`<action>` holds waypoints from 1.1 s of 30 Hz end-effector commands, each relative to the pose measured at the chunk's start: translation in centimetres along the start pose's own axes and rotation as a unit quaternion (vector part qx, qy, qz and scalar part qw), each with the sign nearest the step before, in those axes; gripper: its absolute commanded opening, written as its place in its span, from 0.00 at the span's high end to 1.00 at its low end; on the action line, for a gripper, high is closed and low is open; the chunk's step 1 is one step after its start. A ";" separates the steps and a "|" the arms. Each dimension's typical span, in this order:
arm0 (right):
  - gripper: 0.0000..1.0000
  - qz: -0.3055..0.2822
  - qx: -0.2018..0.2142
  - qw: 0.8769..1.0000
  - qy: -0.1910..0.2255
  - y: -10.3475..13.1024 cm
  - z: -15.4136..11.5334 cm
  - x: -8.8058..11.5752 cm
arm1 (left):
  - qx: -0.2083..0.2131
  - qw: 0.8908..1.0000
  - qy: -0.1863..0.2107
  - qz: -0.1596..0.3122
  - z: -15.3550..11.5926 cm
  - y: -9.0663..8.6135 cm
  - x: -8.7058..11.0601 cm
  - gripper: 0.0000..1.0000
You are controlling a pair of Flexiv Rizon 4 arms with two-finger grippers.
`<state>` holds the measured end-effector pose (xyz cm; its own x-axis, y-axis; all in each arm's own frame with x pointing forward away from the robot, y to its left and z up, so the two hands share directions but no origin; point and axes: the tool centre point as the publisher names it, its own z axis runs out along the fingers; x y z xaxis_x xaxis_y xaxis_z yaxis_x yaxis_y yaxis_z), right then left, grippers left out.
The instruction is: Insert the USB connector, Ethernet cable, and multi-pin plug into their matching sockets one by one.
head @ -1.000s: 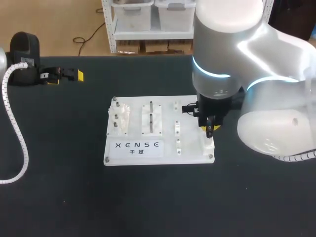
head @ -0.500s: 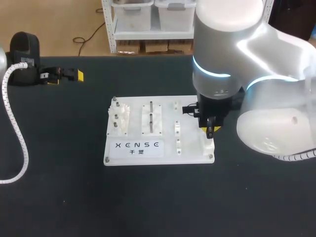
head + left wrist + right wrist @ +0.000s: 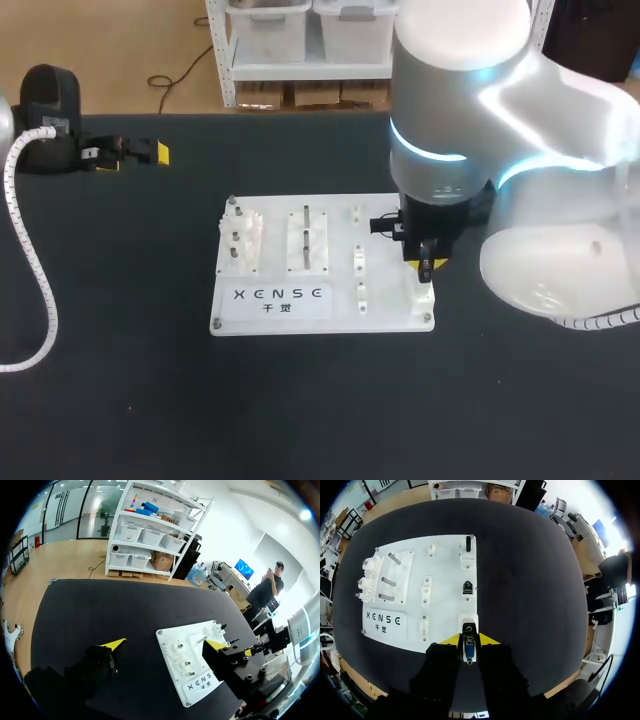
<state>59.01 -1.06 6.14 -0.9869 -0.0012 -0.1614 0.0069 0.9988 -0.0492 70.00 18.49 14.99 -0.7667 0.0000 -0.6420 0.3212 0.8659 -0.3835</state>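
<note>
Right wrist view: right fingers clench the small metal, blue-faced multi-pin plug just over the white plastic board's nearest socket. Two dark connectors beyond look seated, so probably only this insertion remains. Left fingers are spread, empty.

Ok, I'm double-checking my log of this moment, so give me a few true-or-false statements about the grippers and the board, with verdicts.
1. The right gripper, over the white board, holds a plug with a blue face. True.
2. The left gripper is open and empty. True.
3. The left gripper hangs over the board. False: it is off the board, over the dark table.
4. The right gripper is at the board's left edge. False: it is at the right edge.
</note>
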 end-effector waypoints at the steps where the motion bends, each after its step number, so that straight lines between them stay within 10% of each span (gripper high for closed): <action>1: 1.00 0.005 -0.003 1.000 0.006 0.0 1.8 0.3 | 0.000 1.000 0.000 0.000 0.0 0.0 0.0 0.00; 14: 1.00 0.008 -0.014 0.998 0.062 0.7 5.5 1.1 | 0.000 1.000 0.000 0.000 0.0 0.0 0.0 0.00; 26: 0.98 -0.021 -0.026 0.998 0.050 1.7 3.8 0.3 | 0.000 1.000 0.000 0.000 0.0 0.0 0.0 0.00; 30: 0.56 -0.029 -0.022 0.999 0.034 1.7 2.5 0.1 | 0.000 1.000 0.000 0.000 0.0 0.0 0.0 0.00; 31: 0.08 -0.030 -0.020 0.999 0.029 1.7 2.0 0.0 | 0.000 1.000 0.000 0.000 0.0 0.0 0.0 0.00; 33: 0.00 -0.026 -0.023 0.999 0.020 1.6 1.0 -0.2 | 0.000 1.000 0.000 0.000 0.0 0.0 0.0 0.00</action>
<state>59.59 0.23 5.69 -0.9945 -0.0573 -0.0877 -0.0565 0.9983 -0.0110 70.00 18.49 14.99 -0.7667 0.0000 -0.6420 0.3212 0.8659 -0.3836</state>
